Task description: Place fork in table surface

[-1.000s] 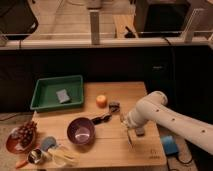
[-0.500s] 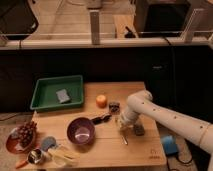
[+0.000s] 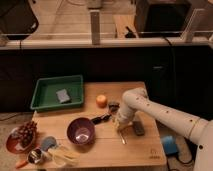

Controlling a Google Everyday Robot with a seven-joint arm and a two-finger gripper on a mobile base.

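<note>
My gripper (image 3: 120, 123) hangs at the end of the white arm, low over the table surface (image 3: 105, 150), just right of the purple bowl (image 3: 81, 132). The fork (image 3: 123, 138) shows as a slim pale sliver running from under the gripper down toward the front, at or on the wood. Its upper end is hidden by the gripper. The fork is not held but lying free.
A grey bar (image 3: 138, 129) lies just right of the gripper and a dark object (image 3: 100, 119) just left of it. An orange fruit (image 3: 101, 100) sits behind. A green tray (image 3: 46, 100) holds a grey block (image 3: 62, 95). A plate of grapes (image 3: 22, 135) and small items stand at the front left.
The arm has swung left and down from the table's right side toward its middle. The gripper and the fork under it now sit lower, close to the wood.
</note>
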